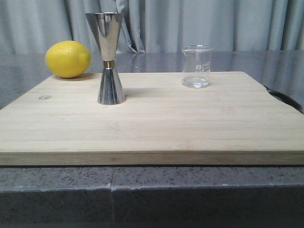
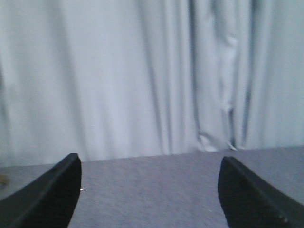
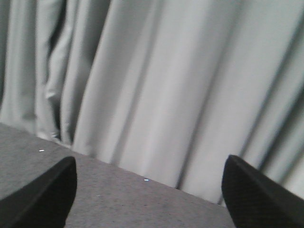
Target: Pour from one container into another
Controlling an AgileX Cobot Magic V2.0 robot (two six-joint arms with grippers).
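Glass, thin and slippery, the beaker [image 1: 196, 66] is judged light and fragile; its mid-wall should be gripped gently. Both end effectors [image 2: 149, 197] [image 3: 149, 194] are seen spread, empty.

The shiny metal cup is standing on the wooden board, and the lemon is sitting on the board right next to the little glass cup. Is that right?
Not quite. In the front view the lemon sits by the shiny jigger, at the board's far left edge. The glass beaker stands alone further right. The jigger does stand on the board.
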